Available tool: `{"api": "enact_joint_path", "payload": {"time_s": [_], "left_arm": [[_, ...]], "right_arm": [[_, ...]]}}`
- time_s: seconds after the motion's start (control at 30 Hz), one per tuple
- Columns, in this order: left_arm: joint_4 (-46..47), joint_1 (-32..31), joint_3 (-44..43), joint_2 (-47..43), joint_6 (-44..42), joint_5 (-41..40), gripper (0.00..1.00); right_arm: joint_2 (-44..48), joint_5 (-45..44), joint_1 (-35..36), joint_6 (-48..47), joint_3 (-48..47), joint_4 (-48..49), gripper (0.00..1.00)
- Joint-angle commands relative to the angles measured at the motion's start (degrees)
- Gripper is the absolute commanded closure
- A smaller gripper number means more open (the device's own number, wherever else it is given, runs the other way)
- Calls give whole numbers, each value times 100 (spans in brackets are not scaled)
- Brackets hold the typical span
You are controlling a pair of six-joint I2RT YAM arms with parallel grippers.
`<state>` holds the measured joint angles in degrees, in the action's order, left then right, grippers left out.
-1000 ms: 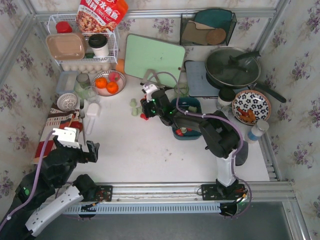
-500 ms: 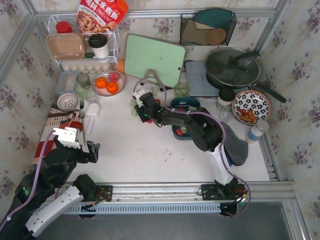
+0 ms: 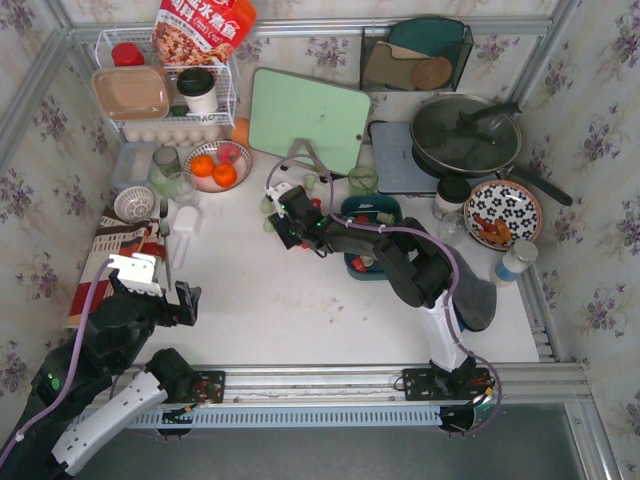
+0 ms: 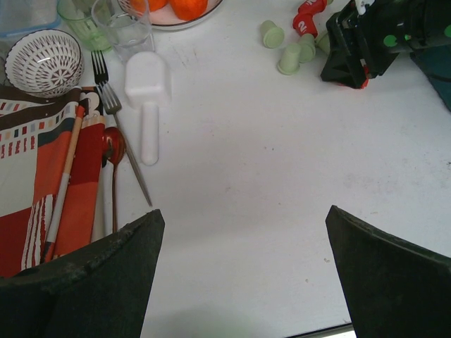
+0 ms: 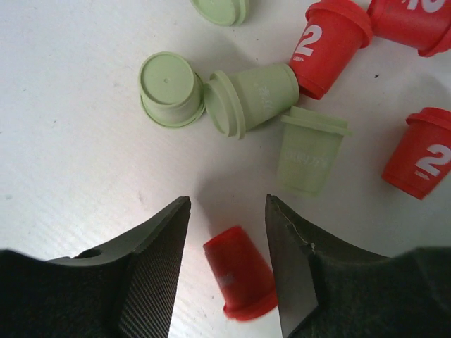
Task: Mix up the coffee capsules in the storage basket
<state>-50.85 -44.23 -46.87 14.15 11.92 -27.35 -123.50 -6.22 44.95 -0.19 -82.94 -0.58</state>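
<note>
Several loose coffee capsules lie on the white table left of the storage basket [image 3: 380, 274]: pale green ones [image 5: 169, 88] [image 5: 254, 98] [image 5: 310, 151] and red ones [image 5: 331, 46] [image 5: 423, 151]. My right gripper [image 5: 227, 204] points down over them, open. A red capsule [image 5: 239, 282] lies on its side between the jaws, with a gap to the left finger. In the top view the right gripper [image 3: 283, 225] is just left of the basket, and a few capsules show inside the basket. My left gripper [image 4: 244, 210] stands wide open over bare table near the front left [image 3: 155, 295].
A striped cloth with cutlery [image 4: 63, 183], a white scoop [image 4: 148, 84], a patterned bowl [image 4: 44, 60] and a glass [image 4: 130, 24] lie at the left. Behind are a bowl of oranges [image 3: 217, 165], a green cutting board [image 3: 308, 112], a pan [image 3: 466, 135] and a patterned plate [image 3: 502, 212].
My right arm has come down lower over the loose capsules. The left arm has stayed put.
</note>
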Motion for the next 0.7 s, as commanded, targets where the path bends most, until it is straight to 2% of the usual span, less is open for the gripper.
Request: {"api": "enact_joint_path", "payload": {"time_s": [0.0,0.17,0.47,0.67], "left_arm": [[109,35,-8,30,-78,52,1],[118,55,-5,31,-77,89,1],[85,72,-11,-3,-72,103,1],[85,71,-2,-21,-58,96,1]], "right_arm": [[286,21,-4,-3,144,-72,45],[539,179,-4,-131,322,-185,41],[351,39,2,-309,360,-434,41],[348,123,-4,-221,471,-359,50]]}}
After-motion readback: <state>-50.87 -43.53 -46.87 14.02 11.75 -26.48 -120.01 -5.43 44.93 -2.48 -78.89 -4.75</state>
